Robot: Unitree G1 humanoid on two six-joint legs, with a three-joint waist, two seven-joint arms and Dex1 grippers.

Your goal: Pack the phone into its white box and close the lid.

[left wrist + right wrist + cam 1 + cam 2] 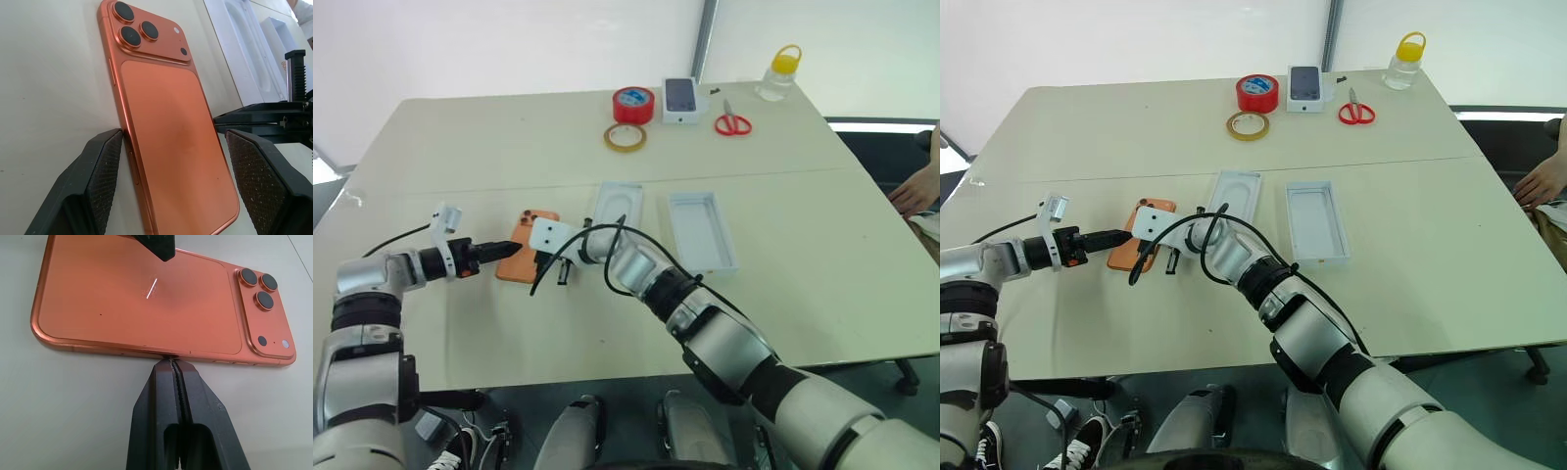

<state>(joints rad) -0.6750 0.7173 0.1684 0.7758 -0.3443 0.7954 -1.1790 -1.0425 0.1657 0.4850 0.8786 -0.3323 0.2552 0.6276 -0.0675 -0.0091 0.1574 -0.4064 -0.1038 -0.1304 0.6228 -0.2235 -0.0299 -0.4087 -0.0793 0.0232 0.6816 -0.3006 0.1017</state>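
— So where did you have the phone (171,127)?
— Flat on the table (509,147) (camera side up), between your left gripper's (171,186) spread fingers; your right gripper (176,363), pinched shut, touched its edge.

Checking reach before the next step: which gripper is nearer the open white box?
Right. The right gripper, shut, sits at the phone's long edge on the side toward the white box. The left gripper, open, straddles the phone from the side away from the box.

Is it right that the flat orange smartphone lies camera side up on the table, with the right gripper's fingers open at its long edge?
Not quite. The flat orange smartphone lies camera side up, but the right gripper is shut, fingertips pressed together at its long edge, as the right wrist view shows.
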